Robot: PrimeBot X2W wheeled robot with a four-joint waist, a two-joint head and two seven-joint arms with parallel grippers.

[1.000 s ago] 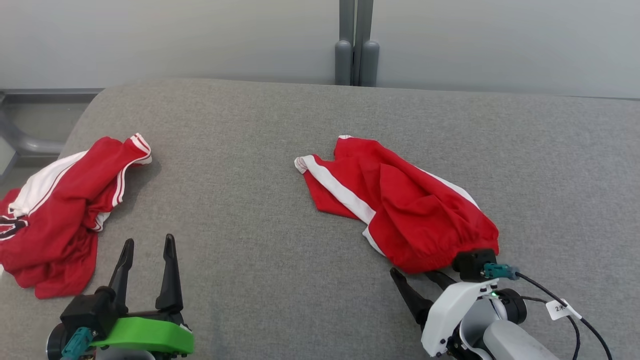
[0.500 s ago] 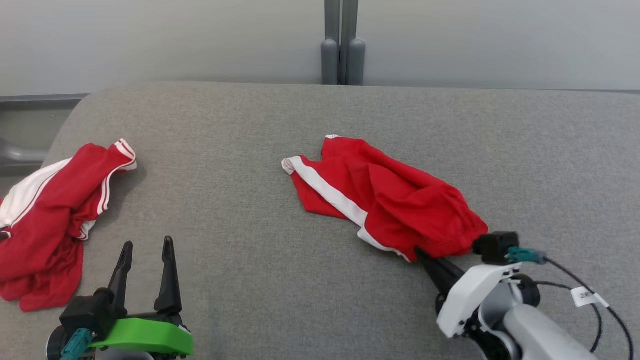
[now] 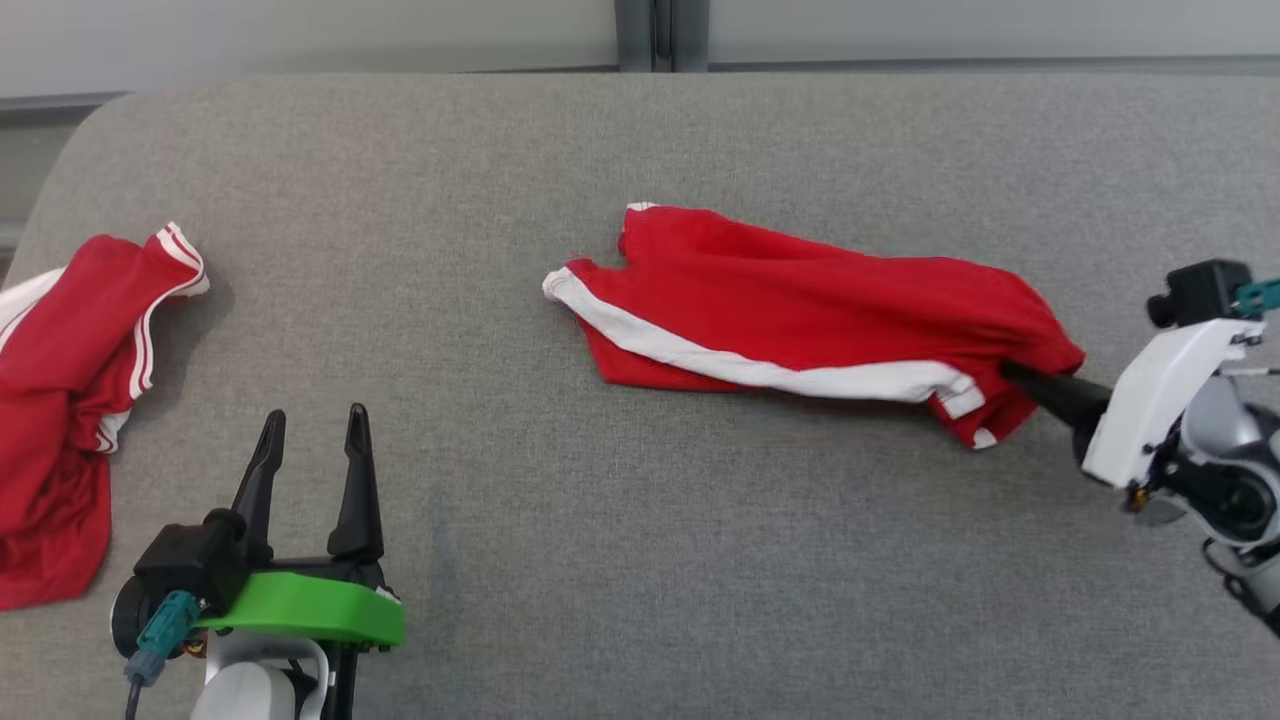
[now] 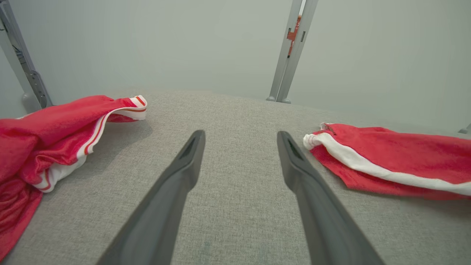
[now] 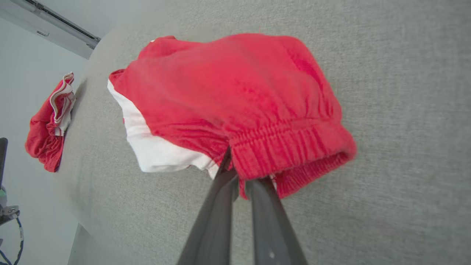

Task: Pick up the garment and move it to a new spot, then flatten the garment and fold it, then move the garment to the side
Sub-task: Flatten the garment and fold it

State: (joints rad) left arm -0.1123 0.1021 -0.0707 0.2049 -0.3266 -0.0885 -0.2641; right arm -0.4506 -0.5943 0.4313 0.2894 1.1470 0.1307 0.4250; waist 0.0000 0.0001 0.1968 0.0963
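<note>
On wrist view — R gripper (image 5: 241, 179) pinches waistband (image 5: 294, 143).

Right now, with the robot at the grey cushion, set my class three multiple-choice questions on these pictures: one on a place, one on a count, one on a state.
1. Where does the right gripper grip the red shorts?
A. at the elastic waistband
B. at a leg hem
C. at the middle of the white stripe

2. How many red garments lie on the grey cushion?
A. one
B. two
C. three

3. How does the left gripper stand?
A. shut on cloth
B. shut on nothing
C. open, holding nothing

Answers:
1 A: the right wrist view shows the fingers pinched on the gathered waistband.
2 B: the shorts, plus a crumpled red top at the left edge.
3 C: its fingers stand apart over bare cushion.
</note>
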